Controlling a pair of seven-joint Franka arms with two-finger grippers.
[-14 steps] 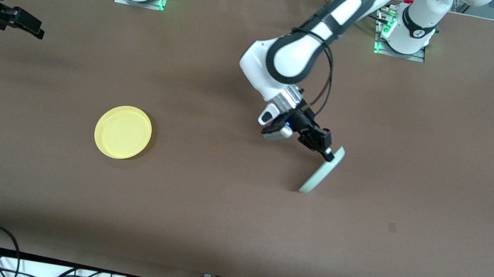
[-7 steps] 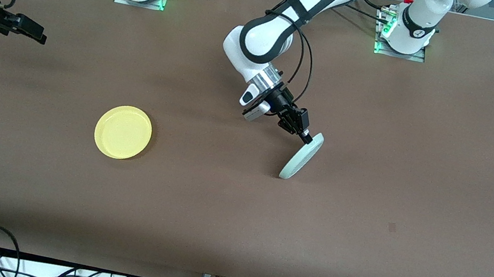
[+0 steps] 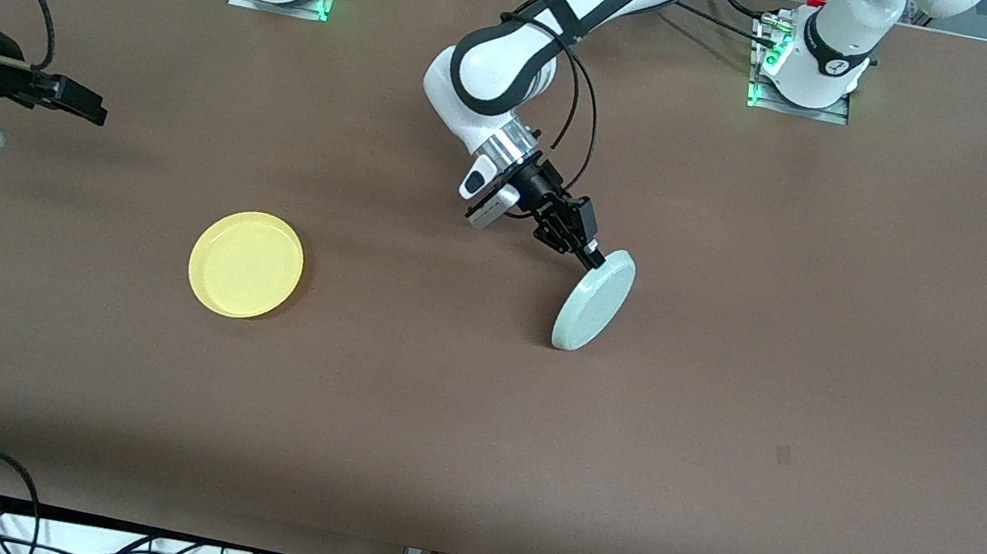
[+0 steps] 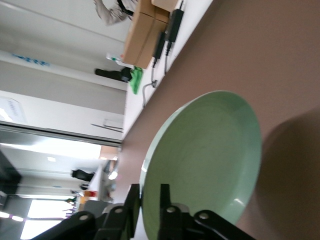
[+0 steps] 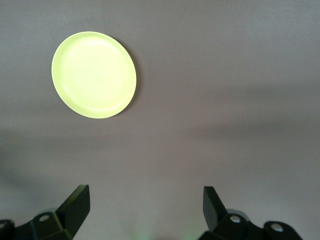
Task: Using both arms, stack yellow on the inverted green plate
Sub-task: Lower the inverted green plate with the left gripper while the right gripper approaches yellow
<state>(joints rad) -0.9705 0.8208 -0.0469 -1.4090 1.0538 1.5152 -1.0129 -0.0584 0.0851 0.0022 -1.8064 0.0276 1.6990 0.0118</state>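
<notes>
Jaws opening around the rim of the green plate point(image 3: 594, 299), the left gripper point(image 3: 587, 253) is letting it go, tilted steeply on edge over the middle of the brown counter point(image 3: 841, 379), the plate's lowest edge close to or touching the surface; which one cannot be told. In the left wrist view the plate's hollow face point(image 4: 202, 160) shows large in the frame, with the two fingers point(image 4: 162, 200) on either side of its rim and its shadow on the counter beside it. The right gripper point(image 3: 82, 105) hangs in the air over the right arm's end of the counter, its jaws spread wide, as the right wrist view shows point(image 5: 145, 205). The yellow plate point(image 3: 246, 263) lies flat and right side up on the counter, well apart from the green one, toward the right arm's end, with nothing touching it point(image 5: 94, 75).
</notes>
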